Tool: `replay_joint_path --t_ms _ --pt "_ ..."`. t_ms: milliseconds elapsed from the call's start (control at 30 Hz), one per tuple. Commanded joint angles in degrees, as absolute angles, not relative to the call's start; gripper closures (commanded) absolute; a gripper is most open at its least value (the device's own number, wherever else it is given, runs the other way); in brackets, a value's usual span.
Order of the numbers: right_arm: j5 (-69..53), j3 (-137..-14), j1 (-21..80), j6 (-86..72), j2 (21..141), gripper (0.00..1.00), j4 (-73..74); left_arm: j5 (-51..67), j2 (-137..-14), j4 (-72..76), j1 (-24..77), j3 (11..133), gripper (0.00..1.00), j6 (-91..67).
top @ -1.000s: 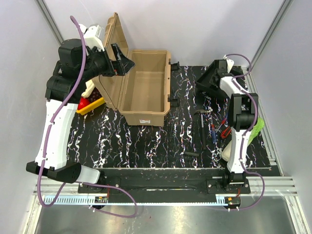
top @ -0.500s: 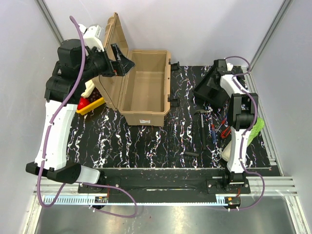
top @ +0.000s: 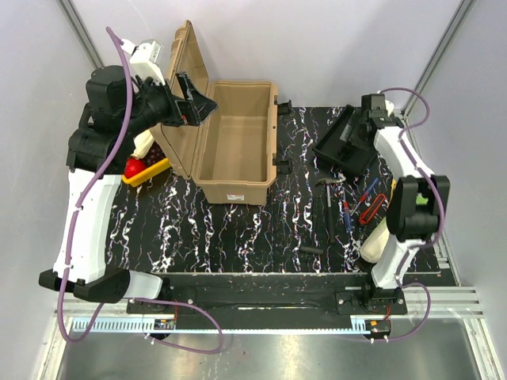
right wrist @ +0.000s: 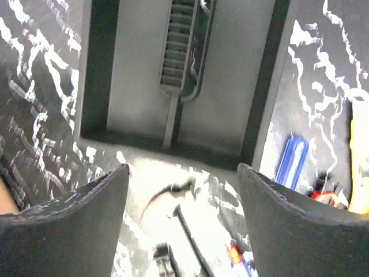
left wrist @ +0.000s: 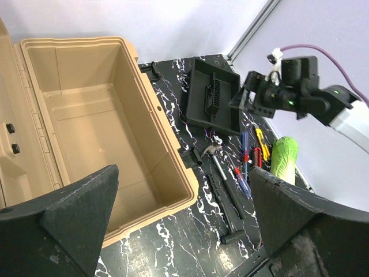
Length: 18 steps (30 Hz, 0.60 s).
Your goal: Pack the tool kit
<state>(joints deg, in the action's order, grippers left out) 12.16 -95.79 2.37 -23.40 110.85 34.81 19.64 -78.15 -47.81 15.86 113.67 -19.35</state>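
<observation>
The tan toolbox [top: 234,150] stands open and empty at the centre left, its lid [top: 181,87] raised on the left; its inside also shows in the left wrist view [left wrist: 98,121]. My left gripper [top: 198,101] is open and empty, high beside the lid [left wrist: 184,231]. The black inner tray [top: 346,146] lies on the table at the right [left wrist: 212,104] [right wrist: 184,75]. My right gripper [top: 363,125] is open and empty above it [right wrist: 184,225]. A hammer [top: 329,198], screwdrivers [top: 348,214] and red-handled pliers [top: 368,210] lie in front of the tray.
A yellow tray of fruit [top: 146,170] sits left of the toolbox under my left arm. A green vegetable [top: 416,210] lies at the right edge, by my right arm. A small black tool [top: 310,250] lies near the front. Grey walls close in both sides.
My right arm has swung its elbow out to the right and the gripper has risen off the black tray, which has settled lower on the table. My left arm has shifted slightly.
</observation>
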Motion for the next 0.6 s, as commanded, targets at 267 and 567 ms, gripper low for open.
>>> replay_joint_path --t_ms 267,567 --pt "0.26 -66.46 11.32 -25.4 89.39 0.23 38.75 23.38 -77.43 -45.79 16.08 113.91 0.01 -18.81" --pt "7.02 -54.24 17.66 -31.11 87.63 0.29 37.53 23.29 -76.73 -45.7 16.08 112.68 0.01 -19.07"
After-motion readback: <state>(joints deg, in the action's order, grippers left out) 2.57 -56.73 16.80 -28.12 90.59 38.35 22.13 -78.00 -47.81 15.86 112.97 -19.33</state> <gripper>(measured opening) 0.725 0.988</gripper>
